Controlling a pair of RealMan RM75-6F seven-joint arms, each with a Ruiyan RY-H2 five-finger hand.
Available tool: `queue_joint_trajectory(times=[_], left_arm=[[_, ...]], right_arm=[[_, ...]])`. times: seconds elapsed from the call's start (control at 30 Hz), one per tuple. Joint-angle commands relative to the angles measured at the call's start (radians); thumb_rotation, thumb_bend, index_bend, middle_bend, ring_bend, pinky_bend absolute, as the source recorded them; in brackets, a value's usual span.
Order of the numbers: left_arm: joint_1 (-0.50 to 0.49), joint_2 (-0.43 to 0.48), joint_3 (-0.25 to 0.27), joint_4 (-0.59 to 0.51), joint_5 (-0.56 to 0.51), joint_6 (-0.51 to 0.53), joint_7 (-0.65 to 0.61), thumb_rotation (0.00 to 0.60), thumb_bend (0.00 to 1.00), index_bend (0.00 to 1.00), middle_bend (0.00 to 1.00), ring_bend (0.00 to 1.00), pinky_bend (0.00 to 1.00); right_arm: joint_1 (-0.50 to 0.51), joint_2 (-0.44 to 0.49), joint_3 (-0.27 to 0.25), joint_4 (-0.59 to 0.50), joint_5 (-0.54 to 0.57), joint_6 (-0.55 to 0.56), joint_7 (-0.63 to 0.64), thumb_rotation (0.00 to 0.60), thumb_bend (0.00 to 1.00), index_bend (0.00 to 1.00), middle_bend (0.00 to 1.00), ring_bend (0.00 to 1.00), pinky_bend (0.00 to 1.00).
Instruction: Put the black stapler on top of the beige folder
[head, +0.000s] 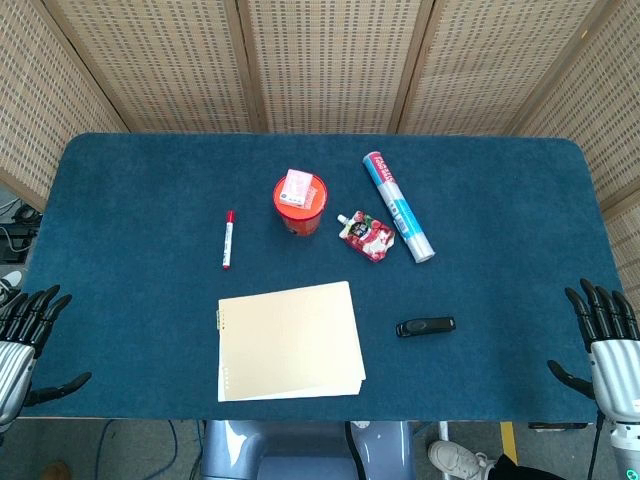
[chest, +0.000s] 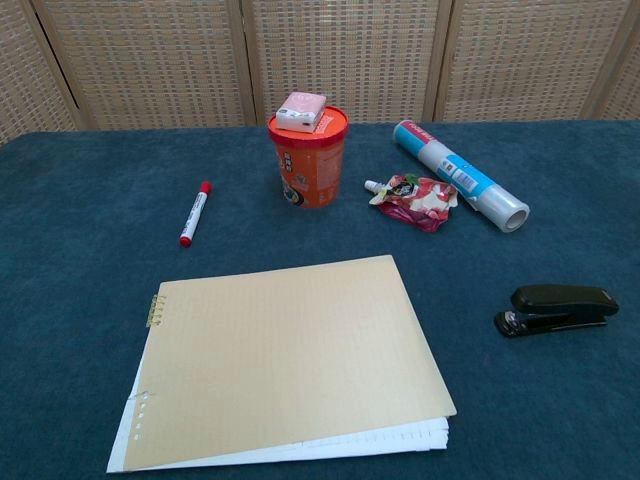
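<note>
The black stapler lies flat on the blue tablecloth, a short way right of the beige folder. The folder lies flat near the table's front edge, white sheets showing under its lower edge. My left hand hangs at the front left corner with fingers spread, holding nothing. At the front right corner my right hand is also spread and empty, well right of the stapler. Neither hand shows in the chest view.
Behind the folder stand an orange cup with a pink box on its lid, a red marker, a red snack pouch and a plastic-wrap roll. Wicker screens back the table.
</note>
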Motion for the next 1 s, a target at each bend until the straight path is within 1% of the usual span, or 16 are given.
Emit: queue_joint_trajectory(times=[0.03,0.17,0.27,0.4,0.47,0.57,0.63,0.73,0.8,0.87,1.0], left_arm=[[0.0,0.001,0.0,-0.001,0.0,-0.001,-0.001,0.6,0.0,0.0,0.0,0.0,0.0],[-0.002,-0.001,-0.001,-0.001,-0.001,-0.003,-0.003,0.6,0.0,0.0,0.0,0.0,0.0],[-0.006,-0.002,-0.002,0.001,-0.007,-0.012,-0.008,0.6,0.0,0.0,0.0,0.0,0.0],[-0.012,-0.005,-0.01,0.0,-0.017,-0.019,-0.008,0.6,0.0,0.0,0.0,0.0,0.0],[-0.016,-0.008,-0.012,-0.001,-0.023,-0.027,-0.003,0.6,0.0,0.0,0.0,0.0,0.0],[-0.019,-0.012,-0.015,0.0,-0.036,-0.037,0.006,0.6,0.0,0.0,0.0,0.0,0.0],[-0.022,-0.015,-0.02,0.002,-0.049,-0.045,0.012,0.6,0.0,0.0,0.0,0.0,0.0],[-0.029,-0.021,-0.028,0.005,-0.069,-0.06,0.018,0.6,0.0,0.0,0.0,0.0,0.0],[-0.035,-0.025,-0.032,0.009,-0.085,-0.074,0.022,0.6,0.0,0.0,0.0,0.0,0.0],[-0.042,-0.031,-0.037,0.014,-0.105,-0.093,0.028,0.6,0.0,0.0,0.0,0.0,0.0],[-0.05,-0.037,-0.043,0.018,-0.125,-0.11,0.035,0.6,0.0,0.0,0.0,0.0,0.0]], right_arm=[[0.0,0.002,0.0,-0.002,-0.004,0.001,0.002,0.6,0.0,0.0,0.0,0.0,0.0],[0.008,0.003,-0.001,0.001,-0.016,-0.007,0.008,0.6,0.0,0.0,0.0,0.0,0.0],[0.027,0.001,-0.001,0.005,-0.023,-0.034,0.027,0.6,0.0,0.0,0.0,0.0,0.0],[0.095,0.002,-0.01,0.019,-0.036,-0.154,0.041,0.6,0.0,0.0,0.0,0.0,0.0],[0.148,-0.003,-0.005,0.029,-0.042,-0.235,0.034,0.6,0.0,0.02,0.02,0.0,0.0],[0.218,-0.023,-0.001,0.042,-0.049,-0.337,0.05,0.6,0.0,0.11,0.12,0.06,0.03],[0.27,-0.049,0.001,0.05,-0.032,-0.428,0.07,0.6,0.02,0.19,0.19,0.12,0.1],[0.325,-0.095,0.007,0.066,-0.005,-0.522,0.077,0.6,0.13,0.31,0.29,0.21,0.18],[0.354,-0.128,0.011,0.085,0.011,-0.568,0.059,0.6,0.17,0.34,0.33,0.24,0.23],[0.383,-0.172,0.015,0.109,0.03,-0.612,0.029,0.6,0.2,0.36,0.35,0.27,0.27],[0.413,-0.24,0.019,0.147,0.062,-0.659,-0.02,0.6,0.26,0.39,0.38,0.3,0.28]])
